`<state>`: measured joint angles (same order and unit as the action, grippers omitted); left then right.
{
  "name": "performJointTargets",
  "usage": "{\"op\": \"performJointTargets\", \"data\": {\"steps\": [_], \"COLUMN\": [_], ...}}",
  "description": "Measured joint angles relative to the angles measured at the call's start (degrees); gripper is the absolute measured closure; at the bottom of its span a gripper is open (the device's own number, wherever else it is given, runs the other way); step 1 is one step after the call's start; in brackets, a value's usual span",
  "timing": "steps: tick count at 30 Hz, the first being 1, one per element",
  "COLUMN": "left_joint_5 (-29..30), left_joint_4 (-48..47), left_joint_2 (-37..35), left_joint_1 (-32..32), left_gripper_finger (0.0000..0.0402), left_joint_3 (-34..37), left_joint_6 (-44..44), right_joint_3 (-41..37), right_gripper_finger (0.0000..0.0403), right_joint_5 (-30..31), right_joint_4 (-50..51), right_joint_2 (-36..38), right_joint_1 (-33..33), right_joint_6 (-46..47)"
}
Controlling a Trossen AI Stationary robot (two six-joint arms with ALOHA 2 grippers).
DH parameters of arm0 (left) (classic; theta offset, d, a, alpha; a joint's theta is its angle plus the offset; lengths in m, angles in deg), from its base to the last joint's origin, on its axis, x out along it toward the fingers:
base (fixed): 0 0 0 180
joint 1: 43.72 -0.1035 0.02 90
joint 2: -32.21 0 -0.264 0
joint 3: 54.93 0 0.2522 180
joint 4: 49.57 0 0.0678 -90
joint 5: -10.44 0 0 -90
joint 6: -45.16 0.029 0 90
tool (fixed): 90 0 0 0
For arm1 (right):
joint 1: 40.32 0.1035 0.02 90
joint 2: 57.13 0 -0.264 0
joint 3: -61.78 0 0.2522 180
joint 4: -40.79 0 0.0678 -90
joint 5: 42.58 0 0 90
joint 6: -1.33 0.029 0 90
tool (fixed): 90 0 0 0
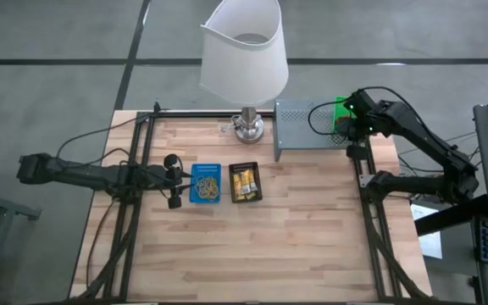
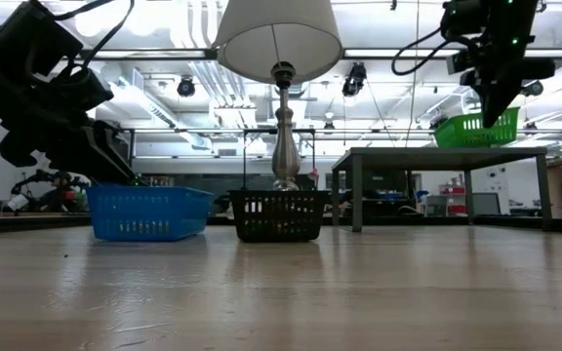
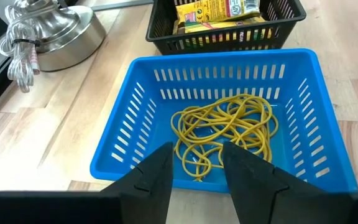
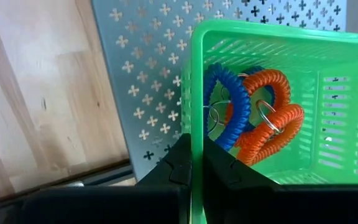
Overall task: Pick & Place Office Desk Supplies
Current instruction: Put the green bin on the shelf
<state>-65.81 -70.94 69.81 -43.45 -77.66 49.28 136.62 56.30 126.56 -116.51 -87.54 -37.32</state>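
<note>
My right gripper is clamped on the near wall of the green tray, holding it over the grey perforated shelf at the table's far right — blue coil rings and orange coil rings lie inside. My left gripper hovers just beside the blue tray, jaws partly open and empty; the yellow rubber bands sit tangled in it. Yellow packets fill the black tray next to it, near the lamp.

The green tray runs off the right wrist view's three o'clock edge, its wall partly hiding the coil rings.
</note>
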Motion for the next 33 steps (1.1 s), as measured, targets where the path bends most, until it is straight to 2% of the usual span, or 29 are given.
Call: {"op": "performJointTargets", "data": {"steps": [11,25,33], "left_joint_5": [0.0,0.0,0.0], "left_joint_4": [0.0,0.0,0.0], "left_joint_2": [0.0,0.0,0.0], "left_joint_1": [0.0,0.0,0.0], "left_gripper_finger": [0.0258,0.0258,0.0258], "left_joint_3": [0.0,0.0,0.0], "left_joint_6": [0.0,0.0,0.0], "right_joint_3": [-0.1,-0.1,-0.2], "right_gripper_finger": [0.038,0.0378,0.0378], "right_joint_5": [-0.7,-7.6,-8.4], "right_joint_4": [-0.3,0.5,1.2], "right_joint_2": [-0.1,1.5,1.9], "right_joint_1": [0.0,-4.1,-5.1], "right_joint_6": [-0.2,-0.9,-2.1]}}
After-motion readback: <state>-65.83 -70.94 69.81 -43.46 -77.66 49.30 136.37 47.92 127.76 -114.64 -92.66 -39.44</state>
